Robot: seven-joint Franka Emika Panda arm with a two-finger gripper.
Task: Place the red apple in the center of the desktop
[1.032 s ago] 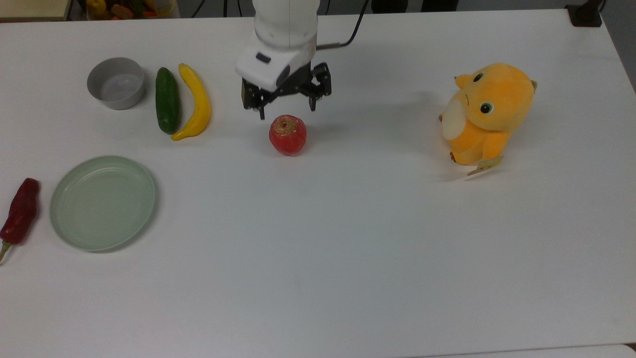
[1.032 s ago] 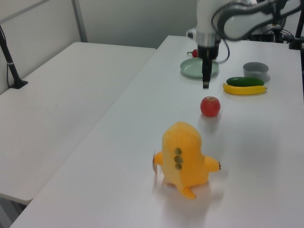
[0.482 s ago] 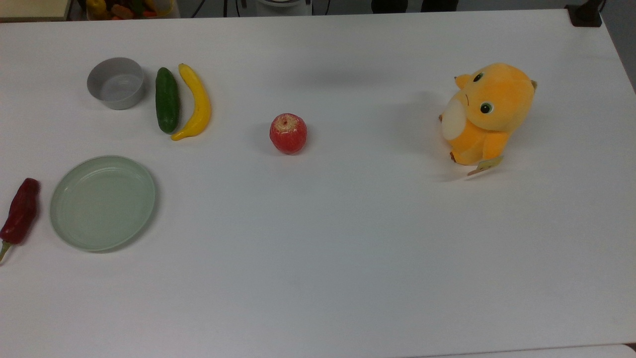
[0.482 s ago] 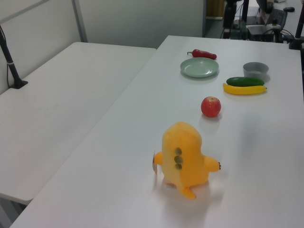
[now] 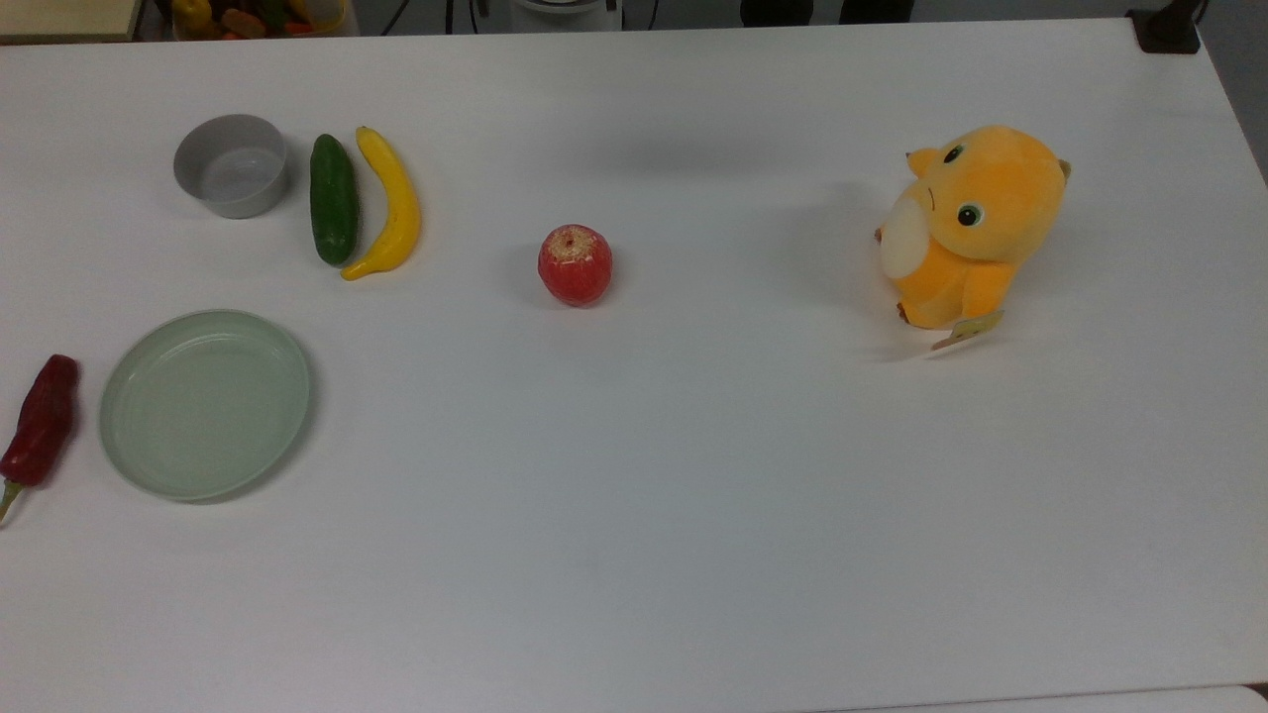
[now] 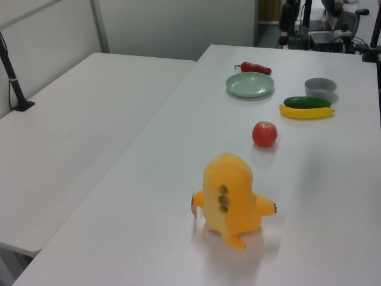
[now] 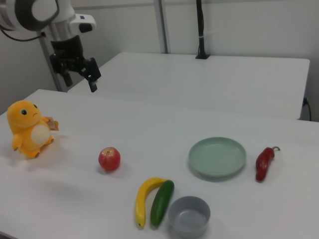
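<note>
The red apple (image 5: 575,264) sits alone and upright on the desktop (image 5: 693,515), roughly central, well apart from the banana (image 5: 389,206) and plush toy (image 5: 966,223). The gripper (image 7: 79,72) hangs high, fingers spread, holding nothing, presumably because the placing is finished.

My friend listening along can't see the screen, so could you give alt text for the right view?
A red apple sits alone on the white desktop, between an orange plush toy and a green plate. The gripper hangs open high above the table, nothing in it.
</note>
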